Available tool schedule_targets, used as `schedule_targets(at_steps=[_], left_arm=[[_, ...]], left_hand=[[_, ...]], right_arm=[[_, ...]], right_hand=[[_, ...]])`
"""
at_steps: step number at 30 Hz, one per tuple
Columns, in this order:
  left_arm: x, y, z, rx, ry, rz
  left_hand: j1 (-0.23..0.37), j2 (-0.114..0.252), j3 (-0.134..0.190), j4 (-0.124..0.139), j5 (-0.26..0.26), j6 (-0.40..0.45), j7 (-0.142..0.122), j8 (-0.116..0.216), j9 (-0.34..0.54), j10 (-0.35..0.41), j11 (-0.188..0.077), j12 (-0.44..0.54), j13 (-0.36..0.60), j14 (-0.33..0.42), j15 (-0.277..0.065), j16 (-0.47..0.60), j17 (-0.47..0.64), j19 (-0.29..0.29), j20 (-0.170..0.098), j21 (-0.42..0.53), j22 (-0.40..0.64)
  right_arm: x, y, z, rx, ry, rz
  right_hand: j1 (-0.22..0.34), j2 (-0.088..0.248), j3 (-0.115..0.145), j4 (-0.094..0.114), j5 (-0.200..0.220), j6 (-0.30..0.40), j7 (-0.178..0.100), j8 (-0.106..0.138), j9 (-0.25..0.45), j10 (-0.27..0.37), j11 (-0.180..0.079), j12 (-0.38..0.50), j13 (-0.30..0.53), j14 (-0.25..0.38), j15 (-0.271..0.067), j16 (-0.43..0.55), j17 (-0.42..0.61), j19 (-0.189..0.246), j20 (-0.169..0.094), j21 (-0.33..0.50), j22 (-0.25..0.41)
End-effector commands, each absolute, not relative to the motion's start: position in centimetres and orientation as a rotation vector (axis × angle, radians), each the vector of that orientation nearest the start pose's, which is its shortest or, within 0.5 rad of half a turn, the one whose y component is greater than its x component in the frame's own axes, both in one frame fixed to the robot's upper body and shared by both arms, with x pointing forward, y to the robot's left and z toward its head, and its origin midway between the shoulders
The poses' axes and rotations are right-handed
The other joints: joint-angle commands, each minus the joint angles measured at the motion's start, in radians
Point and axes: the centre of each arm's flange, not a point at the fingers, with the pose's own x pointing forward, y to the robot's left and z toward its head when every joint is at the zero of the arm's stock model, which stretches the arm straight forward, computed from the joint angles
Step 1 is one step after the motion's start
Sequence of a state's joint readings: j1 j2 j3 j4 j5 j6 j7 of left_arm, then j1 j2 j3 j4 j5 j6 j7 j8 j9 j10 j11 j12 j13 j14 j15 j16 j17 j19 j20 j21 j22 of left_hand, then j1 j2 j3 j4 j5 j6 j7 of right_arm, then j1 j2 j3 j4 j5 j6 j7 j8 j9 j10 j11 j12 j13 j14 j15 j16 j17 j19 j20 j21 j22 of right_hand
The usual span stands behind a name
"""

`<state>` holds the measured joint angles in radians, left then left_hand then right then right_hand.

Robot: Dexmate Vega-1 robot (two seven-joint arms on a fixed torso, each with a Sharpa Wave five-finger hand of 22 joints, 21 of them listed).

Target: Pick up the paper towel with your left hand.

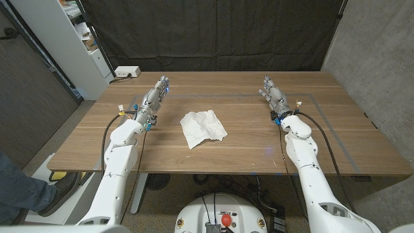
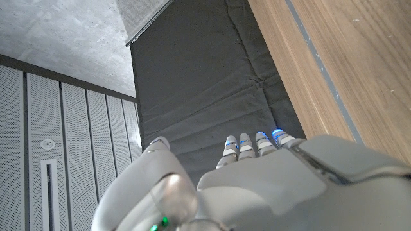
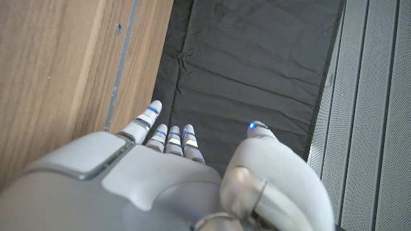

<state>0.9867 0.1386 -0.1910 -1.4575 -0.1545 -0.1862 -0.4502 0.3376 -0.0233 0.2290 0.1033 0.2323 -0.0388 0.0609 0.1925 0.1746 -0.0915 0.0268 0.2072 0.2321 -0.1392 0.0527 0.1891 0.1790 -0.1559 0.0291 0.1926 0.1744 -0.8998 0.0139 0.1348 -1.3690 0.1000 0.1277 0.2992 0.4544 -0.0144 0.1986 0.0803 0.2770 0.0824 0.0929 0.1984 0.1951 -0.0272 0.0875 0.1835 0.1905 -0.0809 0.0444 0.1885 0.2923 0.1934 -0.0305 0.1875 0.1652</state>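
The crumpled white paper towel (image 1: 203,127) lay at the centre of the head view on the wooden tabletop (image 1: 246,145), unheld, with bare wood all round it. The left hand (image 1: 154,97) stood left of centre, fingers stretched out and holding nothing, well apart from the towel. The right hand (image 1: 274,96) mirrored it right of centre, likewise extended and empty. A black curtain (image 1: 213,35) closed off the far edge. At the lower left corner a person's leg (image 1: 22,188) was cut off by the frame.
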Motion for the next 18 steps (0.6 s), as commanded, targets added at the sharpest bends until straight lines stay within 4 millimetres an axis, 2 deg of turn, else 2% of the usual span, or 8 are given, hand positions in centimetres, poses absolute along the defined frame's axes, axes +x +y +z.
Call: schedule_targets(at_steps=[1,18], left_arm=[[60.4,32.8,-2.5,0.104,-0.722,-0.243],[59.3,32.5,-2.3,0.108,-0.791,-0.284]], left_hand=[[0.007,0.013,0.003,-0.006,-0.004,0.012,0.004,0.006,0.003,0.008,-0.004,0.006,-0.001,0.005,-0.002,0.005,0.002,-0.006,0.006,0.002,0.005],[0.011,0.015,0.003,-0.012,-0.009,0.019,-0.003,0.005,0.003,0.014,-0.008,0.007,-0.008,0.013,-0.007,0.005,0.002,-0.010,0.005,0.001,0.005]], right_arm=[[64.9,-25.7,-2.0,0.085,-0.632,0.186],[65.5,-25.5,-1.8,0.081,-0.640,0.187]], right_hand=[[-0.009,-0.001,-0.003,0.002,-0.001,0.002,-0.001,0.002,0.003,-0.008,-0.002,0.002,0.003,-0.010,-0.002,-0.002,-0.001,-0.001,0.000,-0.002,0.006],[-0.015,-0.007,-0.009,0.001,-0.002,0.004,0.003,0.002,0.002,-0.005,0.000,0.005,0.002,-0.010,-0.003,0.001,-0.007,-0.007,0.002,-0.002,0.005]])
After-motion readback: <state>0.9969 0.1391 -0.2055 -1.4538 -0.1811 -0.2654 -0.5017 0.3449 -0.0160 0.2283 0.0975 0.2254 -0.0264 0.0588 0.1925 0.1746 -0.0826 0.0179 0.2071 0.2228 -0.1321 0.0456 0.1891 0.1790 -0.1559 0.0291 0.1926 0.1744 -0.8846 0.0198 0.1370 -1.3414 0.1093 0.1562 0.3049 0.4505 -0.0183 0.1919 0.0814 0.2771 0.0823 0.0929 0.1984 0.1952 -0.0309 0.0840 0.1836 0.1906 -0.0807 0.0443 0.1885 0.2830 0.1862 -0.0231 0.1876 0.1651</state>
